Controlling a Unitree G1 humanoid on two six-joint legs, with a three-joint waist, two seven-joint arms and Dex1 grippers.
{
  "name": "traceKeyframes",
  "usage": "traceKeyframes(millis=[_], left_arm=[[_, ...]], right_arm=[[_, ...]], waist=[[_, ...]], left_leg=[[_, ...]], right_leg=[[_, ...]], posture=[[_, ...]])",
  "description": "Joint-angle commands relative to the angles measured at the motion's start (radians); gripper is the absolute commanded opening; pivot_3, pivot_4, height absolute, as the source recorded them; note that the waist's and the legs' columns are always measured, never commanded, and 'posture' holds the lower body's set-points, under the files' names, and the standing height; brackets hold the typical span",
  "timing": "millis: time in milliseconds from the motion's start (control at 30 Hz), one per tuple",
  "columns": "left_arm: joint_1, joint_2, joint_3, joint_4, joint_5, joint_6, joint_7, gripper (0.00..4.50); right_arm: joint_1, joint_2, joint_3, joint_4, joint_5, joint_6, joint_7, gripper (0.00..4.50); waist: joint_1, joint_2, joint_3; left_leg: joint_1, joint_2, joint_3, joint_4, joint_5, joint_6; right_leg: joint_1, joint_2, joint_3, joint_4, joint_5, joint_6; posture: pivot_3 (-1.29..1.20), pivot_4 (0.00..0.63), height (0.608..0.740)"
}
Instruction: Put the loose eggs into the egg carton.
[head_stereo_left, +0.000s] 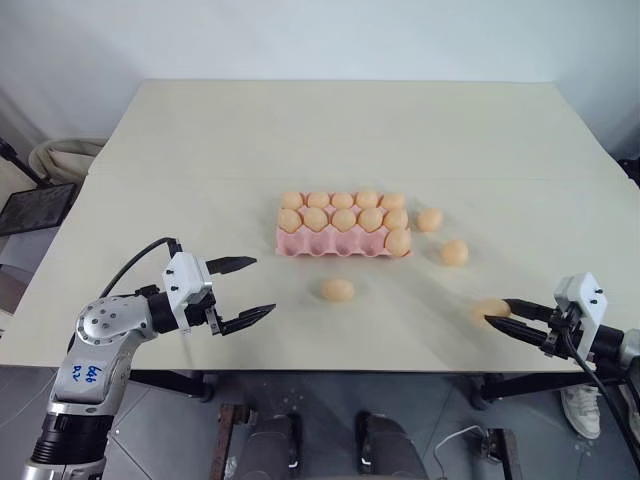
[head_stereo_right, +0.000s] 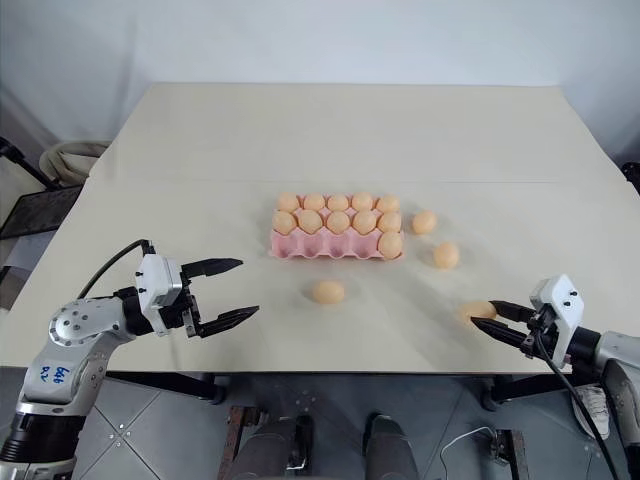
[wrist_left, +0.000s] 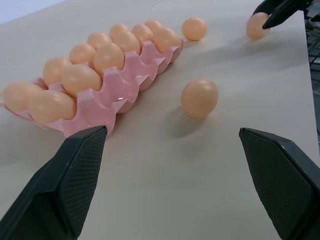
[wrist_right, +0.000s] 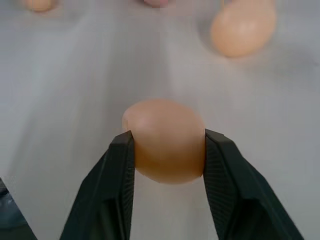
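The pink egg carton lies in the middle of the table with its cups full of eggs except for the front row, which has an egg only in its right cup. My right gripper is low over the table near the front right edge, shut on a loose egg with a finger on each side. Two more loose eggs lie just right of the carton. Another egg rests in front of the carton. My left gripper hovers open at the front left, pointing toward that egg, with nothing between its fingers.
The pale table stretches far behind the carton and to its left. Its front edge runs just under both grippers. A dark tray and a beige object sit off the table's left side.
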Motion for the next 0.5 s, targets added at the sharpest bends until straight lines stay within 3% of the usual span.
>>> traceKeyframes(millis=[33,167,300,367,500], left_arm=[[0.012,0.0,0.041,-0.028,-0.017,-0.013,0.019,4.5],[0.022,-0.006,0.052,-0.018,-0.012,-0.021,0.034,4.5],[0.036,-0.015,0.061,-0.022,-0.008,-0.029,0.052,4.5],[0.043,-0.018,0.067,-0.027,-0.008,-0.031,0.063,4.5],[0.063,-0.021,0.079,-0.039,-0.012,-0.034,0.08,4.5]], right_arm=[[-0.009,-0.007,-0.006,-0.093,0.047,0.018,0.016,1.59],[-0.086,0.007,0.039,-0.227,0.117,0.127,-0.027,1.59],[-0.275,0.064,0.151,-0.309,0.134,0.286,-0.165,1.59],[-0.374,0.107,0.193,-0.304,0.152,0.374,-0.23,1.59],[-0.53,0.175,0.3,-0.219,0.083,0.41,-0.288,1.59]], waist=[[-0.001,0.0,0.0],[-0.005,0.0,0.0],[-0.012,0.0,0.0],[-0.008,0.0,0.0],[-0.005,0.0,0.0]], left_leg=[[0.0,0.0,0.0,0.0,0.0,0.0],[0.0,0.001,0.0,0.0,0.0,0.0],[0.0,0.004,0.001,0.0,0.0,-0.001],[0.0,0.005,0.001,0.0,-0.001,-0.002],[-0.005,0.005,0.001,0.0,-0.003,-0.003]], right_leg=[[0.0,0.0,0.0,0.0,0.0,0.0],[0.0,0.001,0.001,0.0,0.0,0.0],[-0.001,0.003,0.001,0.0,0.001,-0.003],[-0.001,0.003,0.001,-0.001,-0.006,-0.016],[-0.008,0.004,0.0,0.001,-0.002,-0.009]], posture=[[0.0,0.15,0.74],[0.0,0.15,0.74],[0.0,0.15,0.74],[0.0,0.15,0.74],[0.0,0.15,0.74]])
